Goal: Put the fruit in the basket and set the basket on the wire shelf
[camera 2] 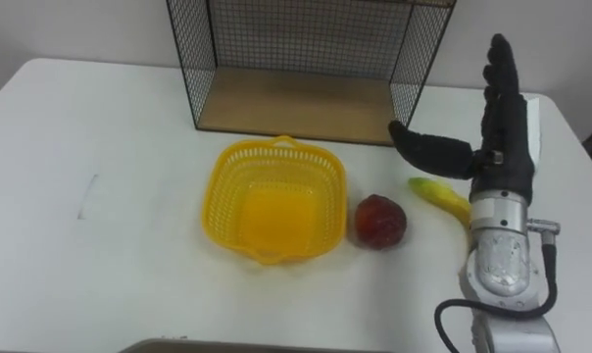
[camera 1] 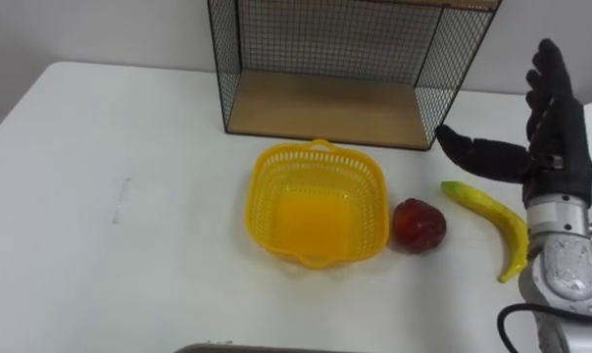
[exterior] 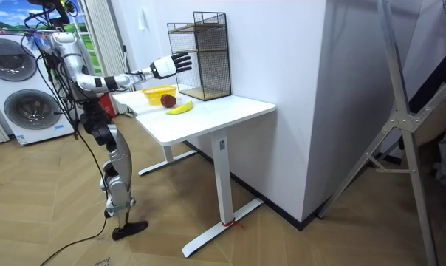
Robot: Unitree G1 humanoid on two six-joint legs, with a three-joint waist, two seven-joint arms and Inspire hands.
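On the table (camera 1: 100,147), the banana (camera 1: 487,208) lies beneath the right hand (camera 1: 556,147), fingers (camera 1: 549,78) spread.

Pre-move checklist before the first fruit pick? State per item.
1. Basket upright, no fruit in it: ok.
2. Red fruit on the table, right of the basket, unobstructed: ok.
3. Banana on the table, near end behind the wrist: ok.
4. Right hand open, holding nothing: ok.
5. Wire shelf front open toward the basket: ok.
6. Hand's height above the banana: well clear.
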